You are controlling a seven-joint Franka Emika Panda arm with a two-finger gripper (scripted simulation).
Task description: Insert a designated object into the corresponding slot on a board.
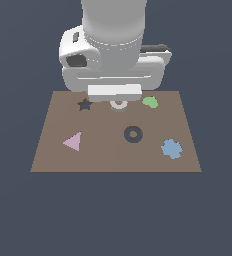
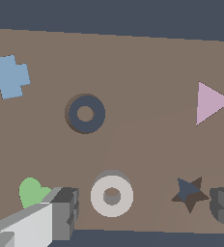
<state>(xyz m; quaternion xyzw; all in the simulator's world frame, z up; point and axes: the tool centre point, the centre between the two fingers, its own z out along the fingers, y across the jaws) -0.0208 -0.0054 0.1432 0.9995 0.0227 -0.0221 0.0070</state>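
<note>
The whitish-beige ring lies flat on the brown board near its far edge, partly hidden under the hand in the exterior view. My gripper hangs over it, open, its fingers set wide on either side and touching nothing. The ring sits closer to one finger than to the other. The slot, a dark navy ring-shaped recess with a brown centre dot, lies nearer the board's middle and is empty.
A green blob lies beside the ring on the exterior view's right, and a dark star recess on its left. A pink triangle and a blue cross lie toward the board's near edge.
</note>
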